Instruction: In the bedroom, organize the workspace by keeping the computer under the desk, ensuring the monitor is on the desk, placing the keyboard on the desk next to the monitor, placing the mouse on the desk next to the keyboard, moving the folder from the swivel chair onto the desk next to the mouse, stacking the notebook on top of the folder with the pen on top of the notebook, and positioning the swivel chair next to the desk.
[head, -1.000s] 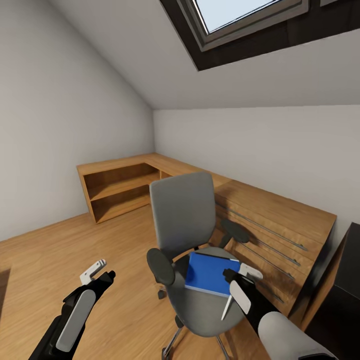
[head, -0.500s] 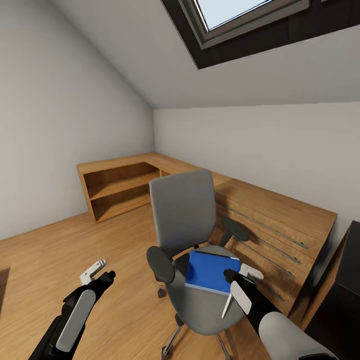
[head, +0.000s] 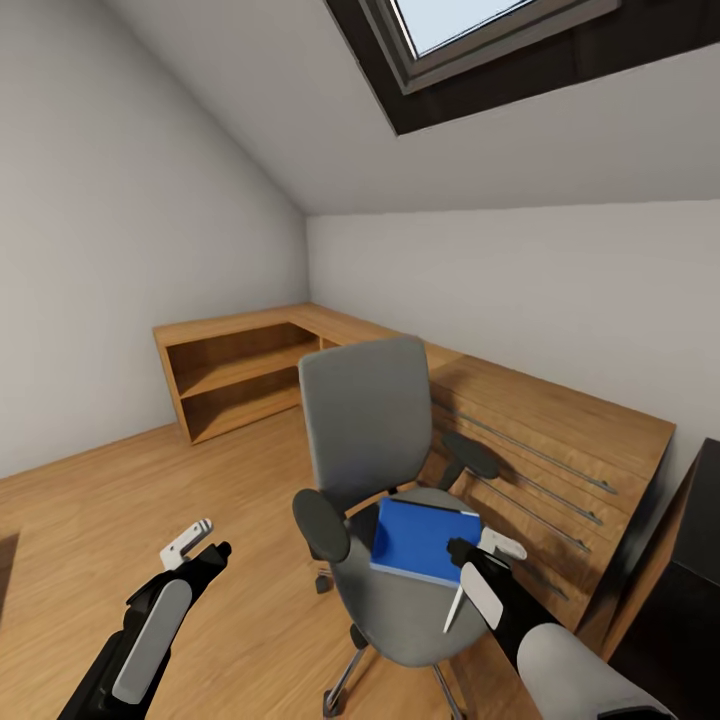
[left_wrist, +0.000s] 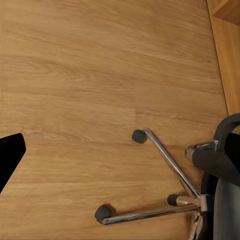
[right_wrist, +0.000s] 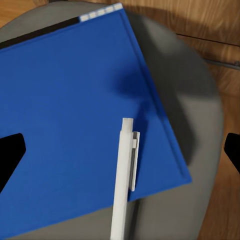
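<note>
The grey swivel chair (head: 365, 430) stands before me on the wood floor. On its seat lies the blue folder (head: 415, 535), large in the right wrist view (right_wrist: 75, 125). A white pen (head: 454, 612) rests half on the folder's near corner and half on the seat (right_wrist: 122, 185). My right gripper (head: 482, 548) hovers just above that corner, open, its dark fingertips far apart on either side of the pen (right_wrist: 121, 152). My left gripper (head: 200, 545) is open over bare floor left of the chair. The left wrist view looks down on the chair's chrome base (left_wrist: 165, 200).
A low wooden corner shelf unit (head: 250, 370) runs along the far walls and continues into a drawer front (head: 560, 440) right behind the chair. A dark piece of furniture (head: 690, 600) stands at the right edge. Open floor (head: 100, 500) lies to the left.
The whole head view has shifted slightly, so the chair sits a little higher in the picture. Both arms, the folder and the pen keep their places.
</note>
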